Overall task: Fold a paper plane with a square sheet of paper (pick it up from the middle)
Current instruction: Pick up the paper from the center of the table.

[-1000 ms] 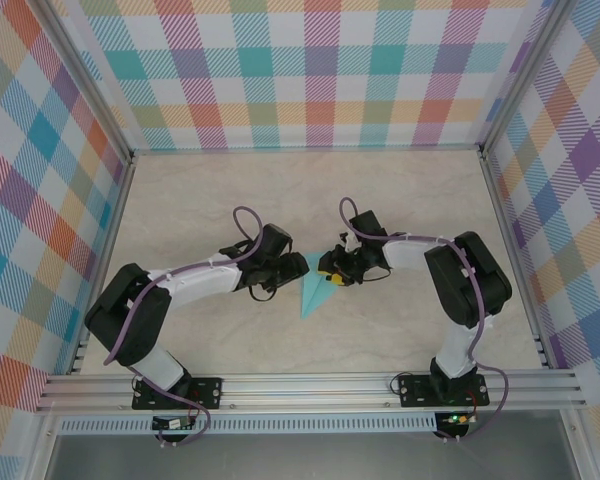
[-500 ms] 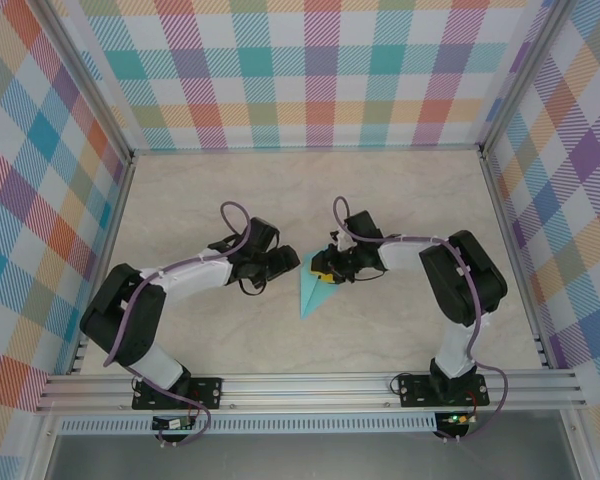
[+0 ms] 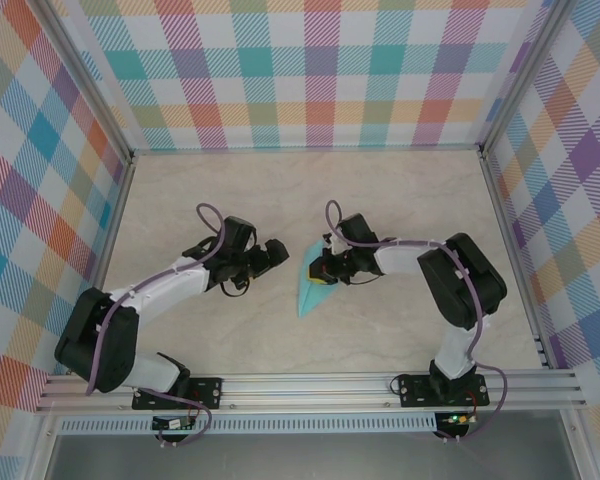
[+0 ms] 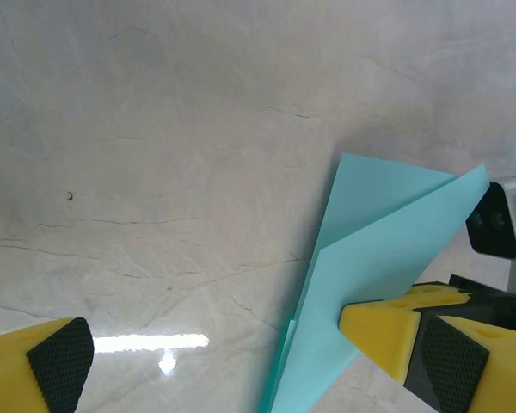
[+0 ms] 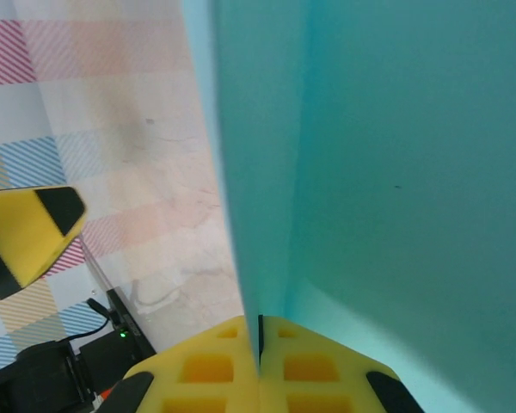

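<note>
The left arm (image 3: pixel 165 287) has swung back to the left since a moment ago. Its left gripper (image 3: pixel 276 253) now stands with jaws spread wide, just beside the paper plane (image 3: pixel 307 291). The right gripper (image 5: pixel 258 366) has its yellow jaws pinched tight on the plane's side, near its middle. The plane is thin, matte turquoise and sharply creased, tapering to a point toward the arms' bases at mid-table. The pale, marbled table (image 3: pixel 410 200) gives open room out to the checked walls (image 3: pixel 320 80).
</note>
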